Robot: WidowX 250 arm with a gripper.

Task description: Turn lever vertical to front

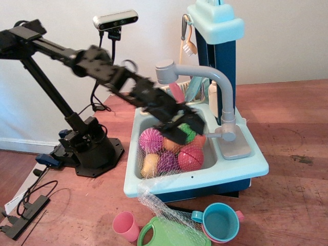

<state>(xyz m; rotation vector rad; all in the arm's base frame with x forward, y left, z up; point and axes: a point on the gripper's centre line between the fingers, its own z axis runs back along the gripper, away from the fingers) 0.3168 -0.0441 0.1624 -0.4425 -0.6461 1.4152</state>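
Observation:
The grey toy faucet (225, 97) stands at the right of the blue toy sink (241, 171), with its curved spout reaching left. The lever (212, 134) is a short grey stub that projects leftward from the faucet's round base, over the basin's edge. My gripper (179, 129) is blurred by motion. It hangs over the basin above the netted toy fruit (171, 151), a short way left of the lever and apart from it. The blur hides how its jaws stand.
A pink cup (125, 225), a green pitcher (169, 233) and a blue cup (221, 221) stand on the wooden table in front of the sink. A brush (188, 43) hangs behind the faucet. The arm's base (89, 148) and a camera (115, 20) are at the left.

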